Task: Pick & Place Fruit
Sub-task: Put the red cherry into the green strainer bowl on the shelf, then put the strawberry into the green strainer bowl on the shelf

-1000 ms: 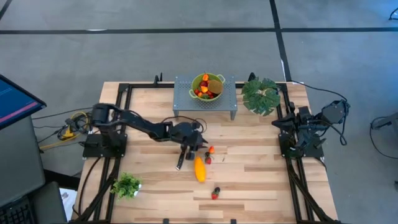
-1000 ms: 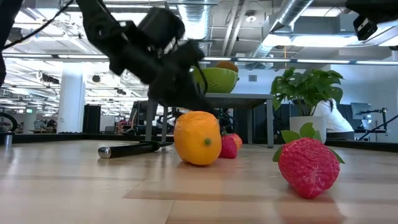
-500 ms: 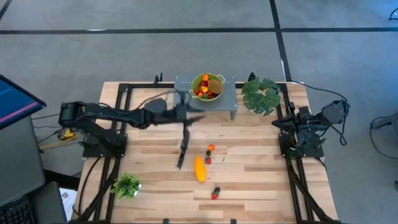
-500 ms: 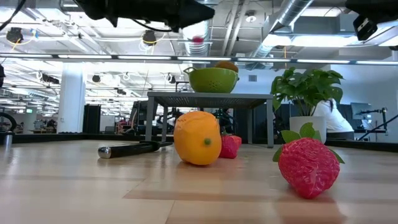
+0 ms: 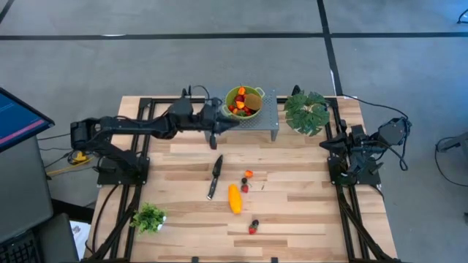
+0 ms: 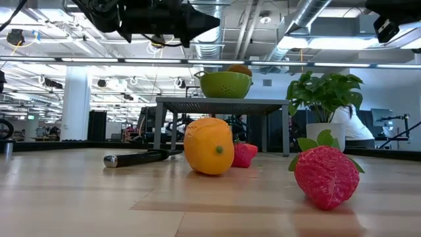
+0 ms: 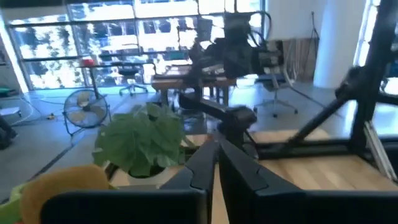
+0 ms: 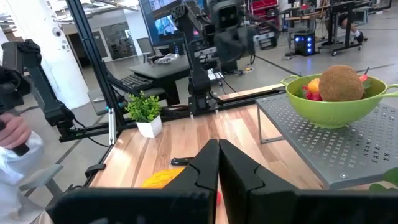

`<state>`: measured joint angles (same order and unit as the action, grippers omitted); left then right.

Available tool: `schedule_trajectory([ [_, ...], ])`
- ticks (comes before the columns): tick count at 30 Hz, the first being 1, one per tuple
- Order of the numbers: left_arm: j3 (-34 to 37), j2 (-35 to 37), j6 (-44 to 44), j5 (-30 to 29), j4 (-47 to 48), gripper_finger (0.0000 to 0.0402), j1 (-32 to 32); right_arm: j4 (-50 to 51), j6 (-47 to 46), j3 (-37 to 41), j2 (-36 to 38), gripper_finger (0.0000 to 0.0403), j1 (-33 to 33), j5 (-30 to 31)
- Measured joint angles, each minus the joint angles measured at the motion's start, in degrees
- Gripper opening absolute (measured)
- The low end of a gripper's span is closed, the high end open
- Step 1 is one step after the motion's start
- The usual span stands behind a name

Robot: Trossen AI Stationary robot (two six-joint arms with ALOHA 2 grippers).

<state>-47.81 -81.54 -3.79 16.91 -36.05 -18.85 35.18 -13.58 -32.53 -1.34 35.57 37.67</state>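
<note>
Brimming green bowl (image 5: 243,101): kiwi (image 5: 251,101), strawberries (image 5: 238,109), oranges (image 5: 241,91).

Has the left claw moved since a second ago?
Yes. The left claw went from beside the yellow fruit up to the green bowl.

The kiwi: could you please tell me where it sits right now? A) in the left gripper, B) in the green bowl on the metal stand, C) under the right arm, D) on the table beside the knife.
B: the brown kiwi rests atop the other fruit inside the green bowl on the perforated stand.
</note>
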Motion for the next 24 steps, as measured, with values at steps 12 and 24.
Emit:
schedule_trajectory([
  [12, 0.0, 0.0, -6.5, 0.0, 1.7, 0.0021, 6.0, 0.0, 0.0, 0.0, 0.0, 0.0006, 0.0, 0.0],
  [24, 0.0, 0.0, -14.1, -14.5, 20.2, 0.0137, 16.0, 0.0, 0.0, 0.0, 0.0, 0.0006, 0.0, 0.0],
])
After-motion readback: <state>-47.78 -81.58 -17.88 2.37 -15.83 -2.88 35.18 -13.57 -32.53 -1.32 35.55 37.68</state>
